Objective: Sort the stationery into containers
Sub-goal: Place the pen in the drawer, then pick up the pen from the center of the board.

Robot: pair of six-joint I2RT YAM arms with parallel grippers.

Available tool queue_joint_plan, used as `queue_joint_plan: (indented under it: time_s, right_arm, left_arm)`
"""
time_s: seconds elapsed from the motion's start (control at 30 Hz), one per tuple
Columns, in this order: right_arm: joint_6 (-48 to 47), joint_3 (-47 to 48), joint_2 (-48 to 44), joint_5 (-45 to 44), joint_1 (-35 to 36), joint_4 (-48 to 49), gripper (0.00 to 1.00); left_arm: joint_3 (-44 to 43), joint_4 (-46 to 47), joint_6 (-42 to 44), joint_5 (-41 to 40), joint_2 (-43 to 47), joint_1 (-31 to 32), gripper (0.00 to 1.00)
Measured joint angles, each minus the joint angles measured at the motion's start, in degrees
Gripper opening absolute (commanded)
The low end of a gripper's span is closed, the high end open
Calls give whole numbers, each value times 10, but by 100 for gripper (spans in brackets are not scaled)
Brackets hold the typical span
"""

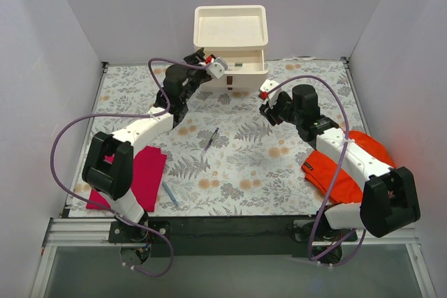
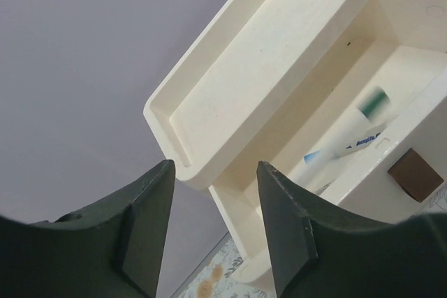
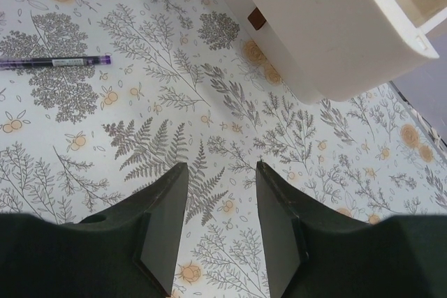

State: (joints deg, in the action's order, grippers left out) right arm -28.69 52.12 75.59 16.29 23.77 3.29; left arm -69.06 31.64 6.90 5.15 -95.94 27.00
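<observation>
The cream-white stacked drawers (image 1: 230, 33) stand at the back centre with a shallow tray (image 2: 279, 68) on top. The upper drawer (image 1: 246, 69) is pulled out and holds a white marker with a teal cap (image 2: 356, 127). My left gripper (image 1: 209, 68) is open and empty, just left of the open drawer's corner, also in the left wrist view (image 2: 215, 172). My right gripper (image 1: 267, 102) is open and empty above the floral mat, in front of the drawers, also in the right wrist view (image 3: 221, 169). A dark pen (image 1: 211, 139) lies mid-mat, its purple end showing in the right wrist view (image 3: 54, 62). A blue pen (image 1: 170, 194) lies near the front left.
A magenta cloth (image 1: 136, 176) lies at the front left under my left arm. An orange cloth (image 1: 349, 165) lies at the right under my right arm. Brown handles show on the open drawer (image 2: 415, 174) and a lower drawer (image 3: 256, 18). Grey walls enclose the table.
</observation>
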Motion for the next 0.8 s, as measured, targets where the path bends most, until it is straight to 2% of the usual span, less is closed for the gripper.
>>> queue_joint_plan:
  time_s: [0.23, 0.4, 0.47, 0.57, 0.63, 0.73, 0.8]
  right_arm:
    - [0, -5, 0, -1, -5, 3, 52]
    - [1, -5, 0, -1, -8, 3, 52]
    - [3, -5, 0, -3, -10, 3, 52]
    - [10, -7, 0, -5, -13, 4, 53]
    - [16, -10, 0, -5, -14, 6, 52]
    - [28, -12, 1, -5, -16, 7, 54]
    - [37, -12, 3, -5, -16, 9, 55]
  left_arm:
    - [-4, 10, -8, -21, -4, 0, 67]
    - [0, 31, -37, -58, 14, 0, 68]
    - [4, -17, -69, -61, 47, 0, 65]
    - [29, -122, -139, -47, 144, -2, 60]
    - [64, -179, -181, -21, 223, -3, 60]
    - [144, -266, -234, 31, 332, -2, 55]
    - [180, -315, -255, 60, 356, -2, 54]
